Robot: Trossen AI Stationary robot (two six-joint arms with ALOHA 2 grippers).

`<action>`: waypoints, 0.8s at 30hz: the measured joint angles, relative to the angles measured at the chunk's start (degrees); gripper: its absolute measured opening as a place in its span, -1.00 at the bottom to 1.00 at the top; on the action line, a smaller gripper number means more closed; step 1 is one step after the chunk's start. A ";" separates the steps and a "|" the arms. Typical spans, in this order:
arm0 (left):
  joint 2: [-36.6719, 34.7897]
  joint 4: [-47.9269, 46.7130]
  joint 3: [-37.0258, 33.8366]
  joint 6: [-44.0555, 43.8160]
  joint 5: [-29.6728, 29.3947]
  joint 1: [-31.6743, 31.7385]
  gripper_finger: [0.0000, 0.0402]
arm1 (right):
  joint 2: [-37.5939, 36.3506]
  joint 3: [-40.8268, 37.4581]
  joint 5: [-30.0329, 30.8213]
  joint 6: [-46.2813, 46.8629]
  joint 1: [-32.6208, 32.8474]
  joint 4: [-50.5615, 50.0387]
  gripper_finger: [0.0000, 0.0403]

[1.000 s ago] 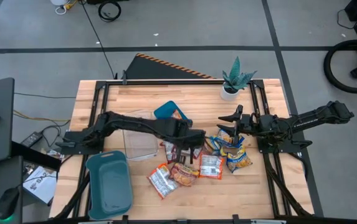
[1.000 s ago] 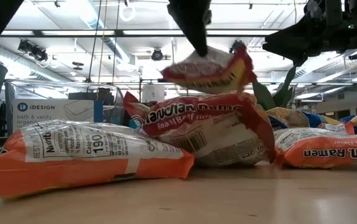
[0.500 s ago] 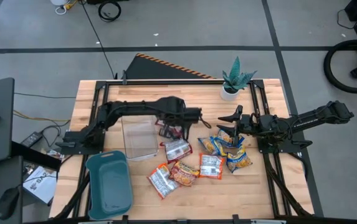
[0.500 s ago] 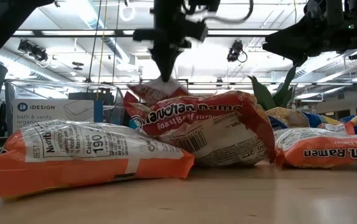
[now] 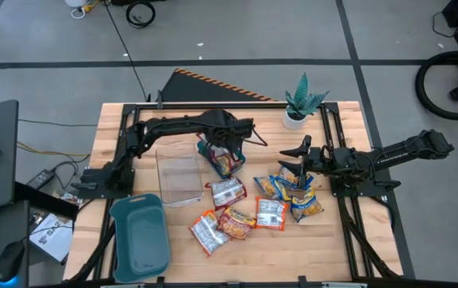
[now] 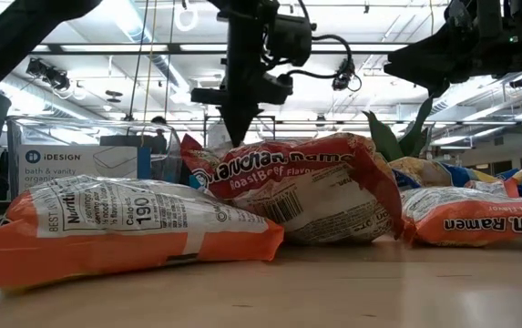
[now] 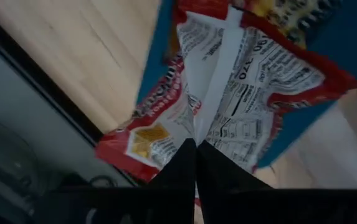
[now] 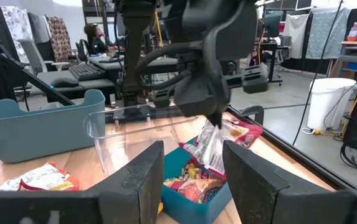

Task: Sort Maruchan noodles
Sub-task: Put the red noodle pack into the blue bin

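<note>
Left gripper [image 7: 195, 144] fingers pinched shut on red-and-white Maruchan packet [image 7: 228, 93], hanging above small blue bin [image 5: 219, 146] holding other packets. Right gripper [image 8: 190, 165] fingers spread, empty, beside loose packet pile [image 5: 252, 210]. Clear bin [image 5: 178, 176] adjacent.

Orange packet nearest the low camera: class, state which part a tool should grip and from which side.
Grip the orange packet by the flat crimped seam at its end, pinching from above. The middle is puffed and wide; the end toward the teal tray lies clear of neighbouring packets. The left tool holds its red-and-white packet by a thin seam likewise.
</note>
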 joint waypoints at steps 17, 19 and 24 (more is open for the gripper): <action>0.00 -3.60 0.00 -0.62 9.35 1.73 -0.22 | 0.00 0.00 0.00 -0.92 0.00 0.96 -0.16; 0.00 -5.40 0.00 -0.51 6.62 2.20 -0.16 | 0.00 0.00 0.02 -0.92 0.00 0.92 -0.16; 0.00 -5.88 0.00 0.02 4.73 4.11 -0.14 | 0.00 0.00 0.02 -0.91 0.00 0.94 -0.16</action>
